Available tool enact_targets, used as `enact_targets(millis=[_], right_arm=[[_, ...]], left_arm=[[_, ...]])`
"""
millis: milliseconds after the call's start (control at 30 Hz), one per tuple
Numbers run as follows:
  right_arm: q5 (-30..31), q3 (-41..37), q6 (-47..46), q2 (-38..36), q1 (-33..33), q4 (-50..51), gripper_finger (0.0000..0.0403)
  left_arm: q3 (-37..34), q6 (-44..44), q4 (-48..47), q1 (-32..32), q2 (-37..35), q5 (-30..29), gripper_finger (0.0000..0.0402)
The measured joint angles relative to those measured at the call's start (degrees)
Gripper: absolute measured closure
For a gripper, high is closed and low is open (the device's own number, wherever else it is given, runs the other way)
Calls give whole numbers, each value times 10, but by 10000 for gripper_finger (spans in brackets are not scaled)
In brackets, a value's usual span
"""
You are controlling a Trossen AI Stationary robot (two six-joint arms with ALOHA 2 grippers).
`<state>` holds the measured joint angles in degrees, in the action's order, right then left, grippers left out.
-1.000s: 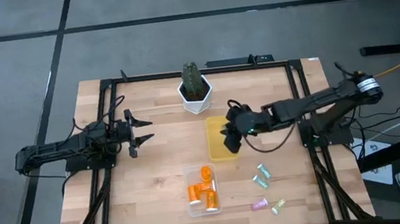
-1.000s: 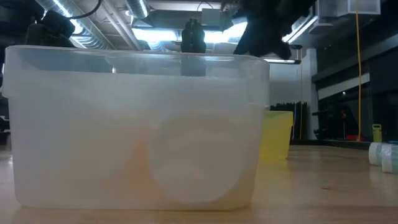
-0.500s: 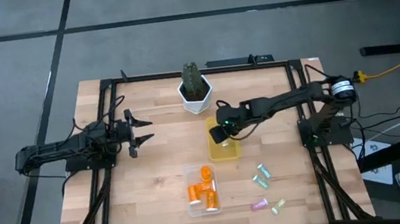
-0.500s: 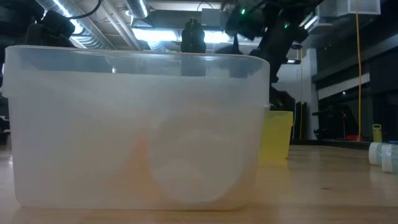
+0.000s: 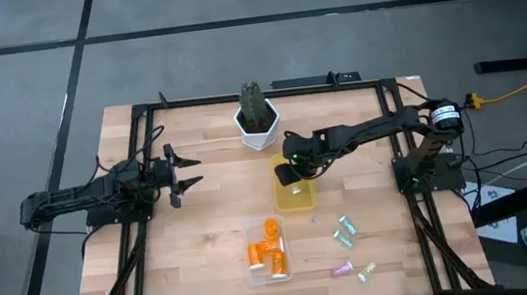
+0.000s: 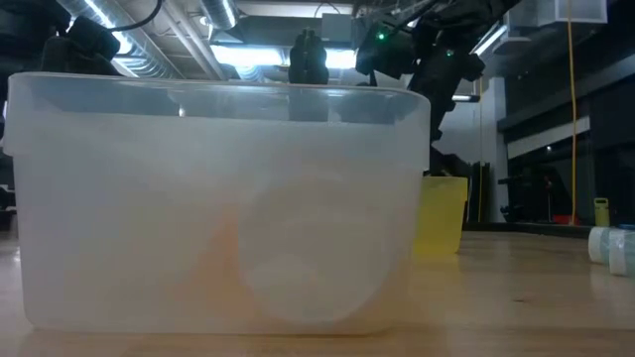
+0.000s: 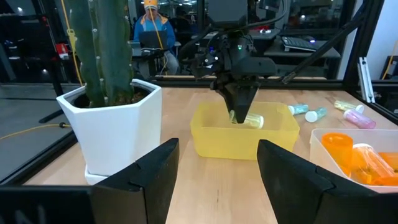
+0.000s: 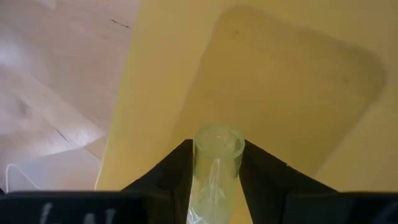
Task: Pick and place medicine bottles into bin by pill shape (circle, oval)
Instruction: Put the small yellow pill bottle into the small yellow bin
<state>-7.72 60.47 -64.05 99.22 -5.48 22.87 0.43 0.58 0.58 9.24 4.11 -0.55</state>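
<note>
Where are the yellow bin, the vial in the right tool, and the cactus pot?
yellow bin (image 7: 273, 138), left wrist view, front wall.
vial (image 8: 216, 163), right wrist view, upper body.
cactus pot (image 7: 118, 127), left wrist view, white side face.

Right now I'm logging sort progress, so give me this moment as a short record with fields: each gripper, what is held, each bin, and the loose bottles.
right gripper: over the yellow bin, shut on a pale green bottle
left gripper: open, waiting at the table's left side, holding nothing
yellow bin: interior looks bare in the right wrist view
clear bin: holds orange bottles
loose bottles: four pale ones on the wood to the right of the clear bin
cactus pot: behind the yellow bin
</note>
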Motion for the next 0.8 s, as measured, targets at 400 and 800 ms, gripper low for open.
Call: enact_targets(millis=[400, 800], right_arm=[[0, 0, 31, 0, 0, 0, 275], [1, 0, 46, 0, 0, -6, 273]], left_arm=[[0, 0, 0, 0, 0, 0, 190], [0, 0, 0, 0, 0, 0, 190]])
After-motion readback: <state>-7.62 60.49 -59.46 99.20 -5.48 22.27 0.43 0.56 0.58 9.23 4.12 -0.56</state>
